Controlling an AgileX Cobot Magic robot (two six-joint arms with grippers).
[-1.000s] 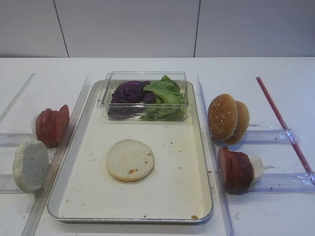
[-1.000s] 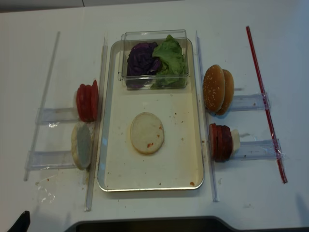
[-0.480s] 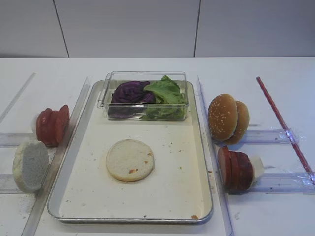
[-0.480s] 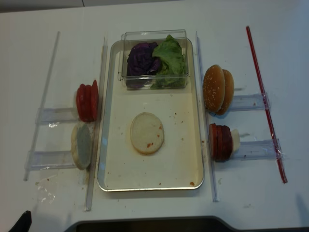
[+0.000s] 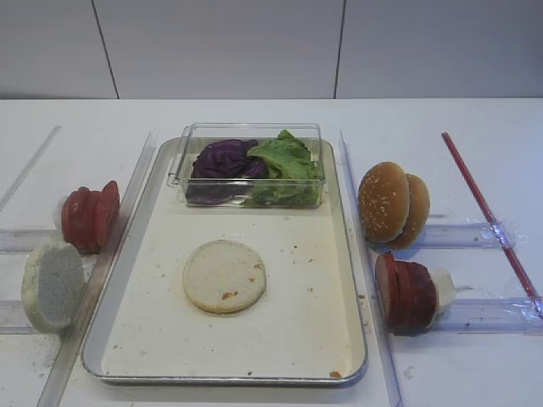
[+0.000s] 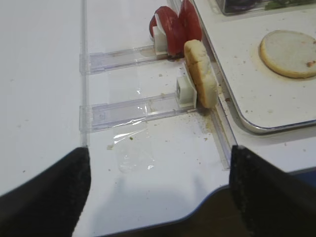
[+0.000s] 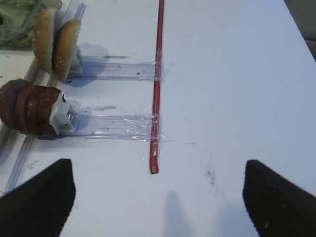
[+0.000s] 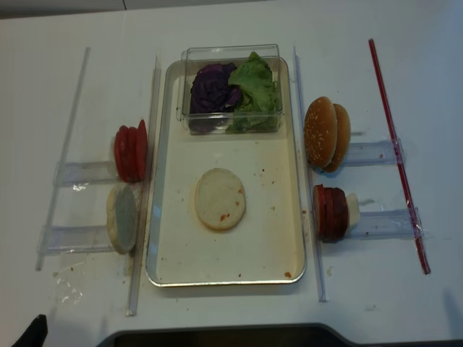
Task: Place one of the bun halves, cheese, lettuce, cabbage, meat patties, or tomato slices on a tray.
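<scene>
White table (image 5: 475, 127) — pale panelled wall (image 5: 221, 47) behind the tray (image 5: 349, 339).

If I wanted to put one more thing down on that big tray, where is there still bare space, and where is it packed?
On the tray, the cream floor is bare on every side of the flat bun half, most of all between it and the near rim. The far end is crowded: the clear box of cabbage and lettuce fills it. Outside the tray, racks of upright food slices line both long sides.
</scene>
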